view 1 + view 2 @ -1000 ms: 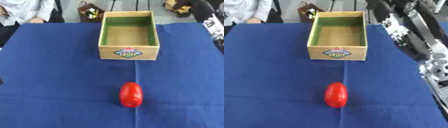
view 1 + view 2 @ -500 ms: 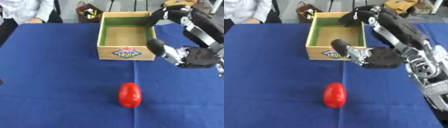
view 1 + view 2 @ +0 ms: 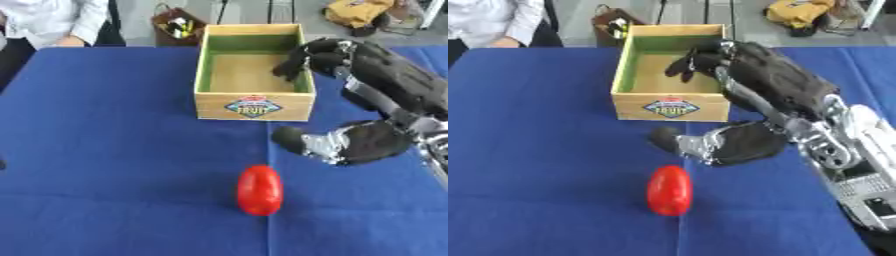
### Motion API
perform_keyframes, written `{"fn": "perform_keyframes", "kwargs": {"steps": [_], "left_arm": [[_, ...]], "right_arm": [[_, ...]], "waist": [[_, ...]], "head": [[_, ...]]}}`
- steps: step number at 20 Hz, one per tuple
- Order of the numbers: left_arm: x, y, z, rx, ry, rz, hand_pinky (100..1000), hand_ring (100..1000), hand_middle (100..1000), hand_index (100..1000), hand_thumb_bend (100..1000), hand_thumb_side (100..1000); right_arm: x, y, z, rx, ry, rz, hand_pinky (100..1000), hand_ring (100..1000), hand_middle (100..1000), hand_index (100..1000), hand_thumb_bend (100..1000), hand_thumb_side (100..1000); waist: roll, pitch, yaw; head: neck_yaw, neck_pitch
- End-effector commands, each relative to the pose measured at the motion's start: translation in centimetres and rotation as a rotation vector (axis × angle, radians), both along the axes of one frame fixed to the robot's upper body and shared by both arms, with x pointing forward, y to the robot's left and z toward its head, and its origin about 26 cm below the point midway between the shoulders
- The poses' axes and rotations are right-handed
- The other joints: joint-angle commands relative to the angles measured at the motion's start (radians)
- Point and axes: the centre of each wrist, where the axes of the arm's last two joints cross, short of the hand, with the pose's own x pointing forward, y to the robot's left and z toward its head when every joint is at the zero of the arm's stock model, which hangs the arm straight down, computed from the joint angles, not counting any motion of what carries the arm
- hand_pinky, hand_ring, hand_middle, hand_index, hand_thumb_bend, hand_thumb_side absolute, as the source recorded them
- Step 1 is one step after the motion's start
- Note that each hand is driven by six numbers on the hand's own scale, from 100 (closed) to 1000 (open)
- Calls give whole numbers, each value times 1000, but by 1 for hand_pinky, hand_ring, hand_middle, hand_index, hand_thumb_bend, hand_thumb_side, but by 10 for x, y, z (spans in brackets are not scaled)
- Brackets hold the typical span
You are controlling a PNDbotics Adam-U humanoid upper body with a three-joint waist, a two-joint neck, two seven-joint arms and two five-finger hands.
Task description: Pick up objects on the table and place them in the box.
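Observation:
A red oval object (image 3: 260,189) lies on the blue table, in front of the box and a little right of the middle. The wooden box (image 3: 253,103) with green inner walls and a fruit label on its front stands at the far middle; its tan floor looks bare where it shows. My right hand (image 3: 745,142) hangs open above the table, just right of and behind the red object, apart from it. Its thumb (image 3: 667,137) points left and its fingers (image 3: 686,63) reach over the box's right side, hiding part of the inside.
The blue cloth (image 3: 105,150) covers the whole table. A brown bag (image 3: 176,24) and a yellow bundle (image 3: 354,10) sit beyond the far edge. A person's sleeve (image 3: 83,22) shows at the far left corner. A dark sliver (image 3: 2,164) touches the left edge.
My right arm has come in from the right and swung left and down. Its hand now hangs close behind the red object. The red object and box have not moved.

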Motion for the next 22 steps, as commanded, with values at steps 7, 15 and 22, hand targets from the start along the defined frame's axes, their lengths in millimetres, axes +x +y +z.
{"fn": "perform_keyframes", "kwargs": {"steps": [7, 15, 22], "left_arm": [[0, 1, 11, 31, -27, -13, 333, 356, 478, 779, 362, 662], [1, 1, 11, 30, -27, -14, 332, 355, 477, 778, 361, 659], [1, 1, 11, 30, -26, -15, 331, 355, 477, 777, 362, 658]], "right_arm": [[-5, 8, -10, -174, 79, 4, 887, 926, 679, 897, 553, 949], [-3, 10, -23, -189, 248, -36, 936, 961, 680, 912, 631, 765], [1, 11, -33, -182, 316, -126, 941, 966, 701, 917, 627, 757]], "waist": [[-1, -19, 0], [-4, -16, 1], [-5, -13, 2]], "head": [[-7, -16], [-11, -18], [-14, -21]]}}
